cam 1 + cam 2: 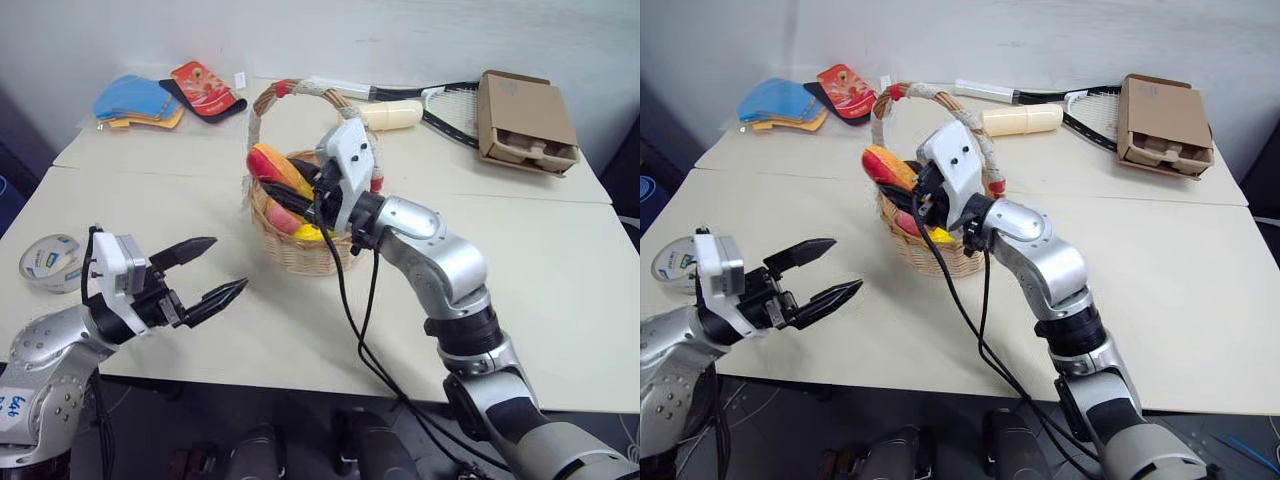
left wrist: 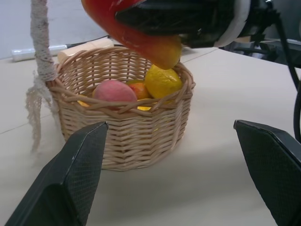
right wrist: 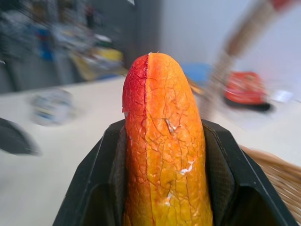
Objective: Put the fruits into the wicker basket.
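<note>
The wicker basket (image 1: pixel 305 255) stands mid-table, its taped handle (image 1: pixel 262 105) arching above it. Inside lie a pink peach (image 2: pixel 114 90), a yellow lemon (image 2: pixel 162 81) and a small orange fruit (image 2: pixel 137 89) between them. My right gripper (image 1: pixel 292 190) is shut on the red-and-yellow mango (image 1: pixel 272 165), holding it tilted, its lower end at the basket's rim. In the right wrist view the mango (image 3: pixel 164 141) sits squeezed between both black fingers. My left gripper (image 1: pixel 228 264) hangs open and empty over the table's near left, pointing toward the basket.
A grey tape roll (image 1: pixel 50 262) lies at the left edge beside my left arm. At the back are a cream cylinder (image 1: pixel 395 115), a racket (image 1: pixel 445 100), a brown cardboard box (image 1: pixel 525 120) and colourful flat items (image 1: pixel 165 95).
</note>
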`<state>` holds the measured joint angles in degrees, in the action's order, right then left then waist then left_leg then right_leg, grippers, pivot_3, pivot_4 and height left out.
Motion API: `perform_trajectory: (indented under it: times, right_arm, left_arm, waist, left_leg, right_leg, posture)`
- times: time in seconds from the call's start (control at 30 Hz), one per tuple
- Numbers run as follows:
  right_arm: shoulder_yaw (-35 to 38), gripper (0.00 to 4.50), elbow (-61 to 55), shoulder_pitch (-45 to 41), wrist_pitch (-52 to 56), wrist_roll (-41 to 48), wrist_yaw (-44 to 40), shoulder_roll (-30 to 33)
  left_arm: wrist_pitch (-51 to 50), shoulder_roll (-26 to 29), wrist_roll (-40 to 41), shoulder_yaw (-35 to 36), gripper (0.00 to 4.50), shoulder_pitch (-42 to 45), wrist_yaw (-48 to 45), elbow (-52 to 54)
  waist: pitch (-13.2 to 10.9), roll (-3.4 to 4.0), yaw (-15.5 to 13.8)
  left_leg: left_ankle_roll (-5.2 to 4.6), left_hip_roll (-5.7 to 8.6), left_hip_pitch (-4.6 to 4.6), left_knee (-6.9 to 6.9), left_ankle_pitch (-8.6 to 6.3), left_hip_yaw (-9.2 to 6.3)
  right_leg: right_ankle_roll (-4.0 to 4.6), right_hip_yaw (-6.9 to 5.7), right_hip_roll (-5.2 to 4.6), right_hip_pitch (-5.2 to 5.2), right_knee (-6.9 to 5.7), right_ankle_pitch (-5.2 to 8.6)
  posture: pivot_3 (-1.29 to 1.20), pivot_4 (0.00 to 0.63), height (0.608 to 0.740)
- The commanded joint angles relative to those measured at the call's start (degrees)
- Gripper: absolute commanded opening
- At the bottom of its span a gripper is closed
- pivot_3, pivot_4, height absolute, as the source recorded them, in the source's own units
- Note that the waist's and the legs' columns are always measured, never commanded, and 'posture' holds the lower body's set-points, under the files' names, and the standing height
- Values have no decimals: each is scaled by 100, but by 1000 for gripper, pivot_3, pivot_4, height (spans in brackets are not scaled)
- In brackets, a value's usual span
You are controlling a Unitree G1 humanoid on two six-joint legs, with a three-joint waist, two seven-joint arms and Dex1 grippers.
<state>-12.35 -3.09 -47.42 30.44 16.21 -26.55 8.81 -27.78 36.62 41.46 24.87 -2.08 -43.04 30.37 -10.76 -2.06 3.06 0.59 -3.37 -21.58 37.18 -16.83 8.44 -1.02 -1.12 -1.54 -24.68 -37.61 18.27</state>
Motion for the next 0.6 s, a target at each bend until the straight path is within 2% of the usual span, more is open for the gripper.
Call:
perform_trajectory:
  times: [0.03,0.13,0.2,0.3,0.4,0.5,0.6]
  right_arm:
    - [81,2659,-15,-36,-127,-120,-17,12]
    - [53,3678,-14,24,-360,-273,-66,13]
    - [46,4422,-186,93,-512,-62,-492,43]
    - [381,4473,-1021,531,-663,1134,-1948,389]
    - [785,4473,-1523,1065,251,2208,-2874,1278]
    - [1083,4473,-1266,1423,361,2158,-3437,2337]
    - [1300,4473,-273,1188,-243,1671,-3507,2740]
  left_arm:
    - [61,18,177,198,4500,-88,112,290]
    - [69,54,216,235,4500,-105,149,303]
    - [71,81,236,244,4500,-93,159,300]
    - [82,135,249,243,4500,-31,146,263]
    - [96,181,270,260,4500,-25,109,238]
    - [91,238,322,320,4500,-40,79,238]
    - [81,268,361,364,4500,-59,88,259]
  waist:
    - [0,0,18]
    - [0,1,53]
    - [-1,1,65]
    - [-1,1,36]
    - [-1,1,-2]
    - [-1,0,-32]
    - [-2,3,37]
  left_leg:
    - [0,0,1,-2,-1,0]
    - [6,-2,7,-9,2,0]
    - [14,-3,14,-13,7,-1]
    - [15,-3,21,-20,7,-4]
    - [3,-3,23,-16,-2,-5]
    - [-36,-1,25,-5,-25,-6]
    - [-54,8,30,2,-30,2]
  right_leg:
    - [0,0,0,1,2,0]
    - [0,1,6,-3,-5,1]
    - [2,1,8,-2,-14,2]
    - [3,0,11,2,-19,2]
    - [1,-1,9,12,-14,1]
    - [-9,-2,0,27,0,-5]
    - [-9,5,-6,30,4,-10]
  posture:
    - [0,150,740]
    - [0,150,740]
    - [0,150,740]
    - [0,150,740]
    - [0,150,740]
    - [0,150,740]
    - [0,150,740]
